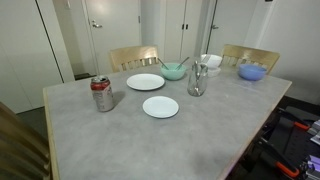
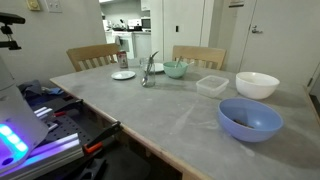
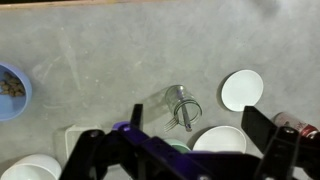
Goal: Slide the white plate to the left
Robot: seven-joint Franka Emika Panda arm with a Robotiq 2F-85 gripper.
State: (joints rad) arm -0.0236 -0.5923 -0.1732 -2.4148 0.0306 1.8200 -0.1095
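My claw (image 3: pixel 175 140) hangs spread wide and empty well above the counter (image 1: pixel 200 140); the white plate (image 1: pixel 160 107) lies flat near the soda can (image 1: pixel 101 93). I judge it best to lower one finger against the plate's rim and push level, steering clear of that can. My arm shows at the left edge of the second exterior view, and the wrist view crops the can

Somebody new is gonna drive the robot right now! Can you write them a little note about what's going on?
Gripper: open, empty, up above the table in the wrist view.
White plate: flat on the table, apart from the wider plate, the soda can and the glass.
Done: nothing yet, plate untouched.
Left: lower onto the plate and slide it left.
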